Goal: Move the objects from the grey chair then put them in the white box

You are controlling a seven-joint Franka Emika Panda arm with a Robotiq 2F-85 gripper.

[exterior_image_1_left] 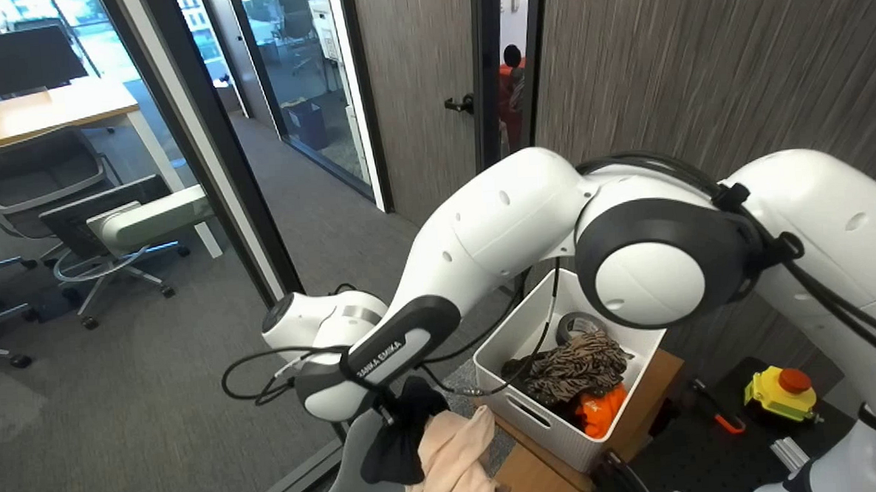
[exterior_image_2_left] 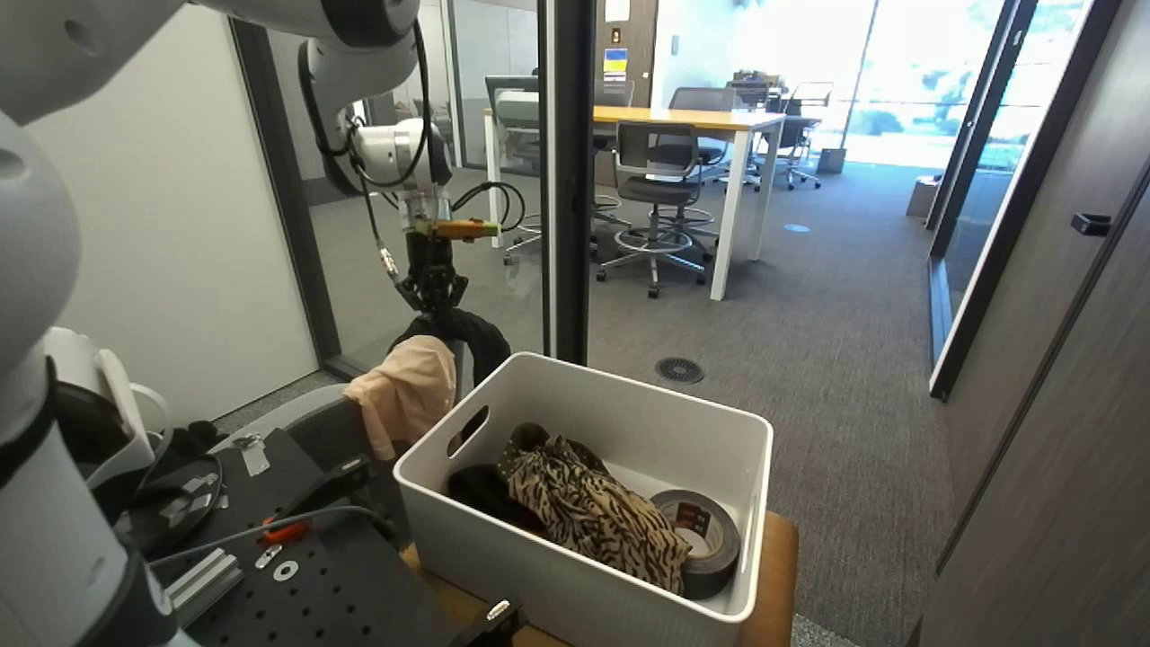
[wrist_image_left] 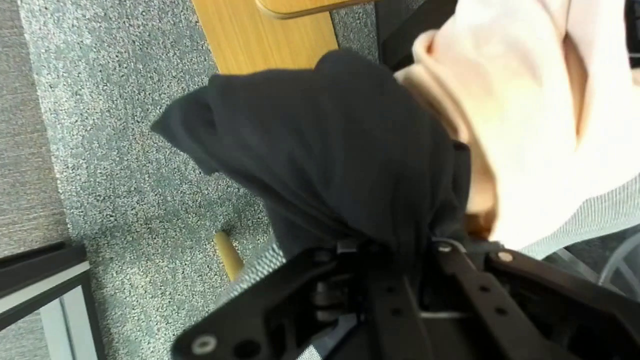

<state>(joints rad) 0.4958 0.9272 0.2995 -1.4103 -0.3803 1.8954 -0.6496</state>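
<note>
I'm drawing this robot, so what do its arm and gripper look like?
The arm is white and rounded, with dark grey joint covers, white lettering ending in EMIKA, and black cables. The gripper is black and angular, with jointed bars; an orange piece sits above it.

White box (exterior_image_2_left: 539, 575), black cloth (wrist_image_left: 340, 150), peach cloth (exterior_image_2_left: 409, 391), striped cloth (exterior_image_2_left: 588, 508)

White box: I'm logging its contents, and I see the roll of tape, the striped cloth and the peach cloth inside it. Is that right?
Not quite: the peach cloth is not in the white box; both exterior views show it draped over the grey chair. The roll of tape and the striped cloth are indeed inside.
</note>
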